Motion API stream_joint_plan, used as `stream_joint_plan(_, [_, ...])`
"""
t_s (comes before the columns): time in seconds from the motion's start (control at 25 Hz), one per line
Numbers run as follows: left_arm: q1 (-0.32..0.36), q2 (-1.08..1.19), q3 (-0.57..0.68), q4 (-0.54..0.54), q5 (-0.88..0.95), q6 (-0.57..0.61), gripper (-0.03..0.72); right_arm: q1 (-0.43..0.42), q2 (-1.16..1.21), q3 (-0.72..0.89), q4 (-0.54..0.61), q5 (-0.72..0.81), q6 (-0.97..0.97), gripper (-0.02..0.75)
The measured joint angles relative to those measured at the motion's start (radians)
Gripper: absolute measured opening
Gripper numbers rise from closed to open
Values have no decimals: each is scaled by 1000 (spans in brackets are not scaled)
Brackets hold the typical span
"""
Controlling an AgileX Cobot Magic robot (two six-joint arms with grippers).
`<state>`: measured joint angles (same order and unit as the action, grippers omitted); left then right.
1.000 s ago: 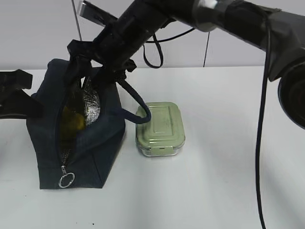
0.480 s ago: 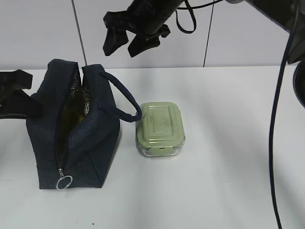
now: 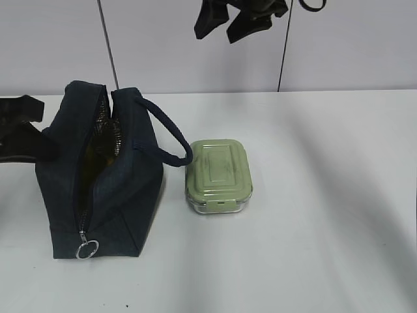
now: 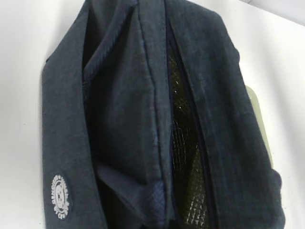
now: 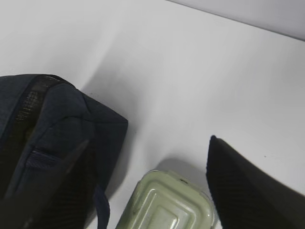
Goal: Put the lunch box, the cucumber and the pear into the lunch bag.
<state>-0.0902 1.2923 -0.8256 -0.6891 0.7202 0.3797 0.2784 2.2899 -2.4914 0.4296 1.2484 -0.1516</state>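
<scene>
The right gripper (image 3: 228,23) hangs high above the table (image 3: 313,195), jaws spread and empty. The lunch box (image 3: 219,176) sits just beside the unzipped lunch bag (image 3: 124,189). The left wrist view shows the bag's silvery lining (image 4: 183,143); the left gripper's clamped state isn't visible there.

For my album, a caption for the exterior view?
Open gripper above an unzipped lunch bag and lunch box.

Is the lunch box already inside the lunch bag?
No. In the exterior view the lunch box sits on the white table, right of the lunch bag, lid on.
</scene>
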Motion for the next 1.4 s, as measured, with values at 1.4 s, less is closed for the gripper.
stream_joint_plan(1.4, [0, 0, 0, 0, 0, 0, -13, -228, -401, 1023, 261, -24, -332, 554])
